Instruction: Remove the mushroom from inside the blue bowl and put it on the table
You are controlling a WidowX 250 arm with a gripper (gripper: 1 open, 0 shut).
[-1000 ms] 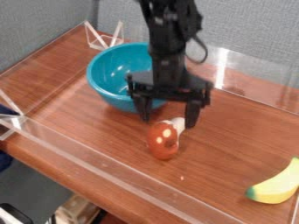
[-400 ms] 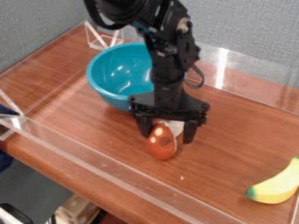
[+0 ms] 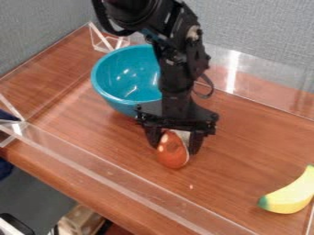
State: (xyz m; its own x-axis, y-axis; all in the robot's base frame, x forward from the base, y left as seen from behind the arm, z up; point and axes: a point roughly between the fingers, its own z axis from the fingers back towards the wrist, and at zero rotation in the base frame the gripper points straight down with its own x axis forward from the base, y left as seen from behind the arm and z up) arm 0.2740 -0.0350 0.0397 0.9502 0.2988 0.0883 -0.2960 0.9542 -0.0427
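Observation:
The mushroom, reddish-brown cap with a pale stem, lies on the wooden table just in front of and to the right of the blue bowl. My gripper points straight down and stands open, its two black fingers straddling the mushroom on either side. Whether the fingers touch the mushroom I cannot tell. The bowl sits upright behind the arm and looks empty inside.
A yellow banana lies at the right front corner. Clear acrylic walls border the table on all sides. A clear stand-like piece sits at the back left behind the bowl.
The gripper has come down and shifted slightly left, from hovering above the mushroom to having its open fingers around it. The mushroom has rolled slightly in place, and the bowl has not moved.

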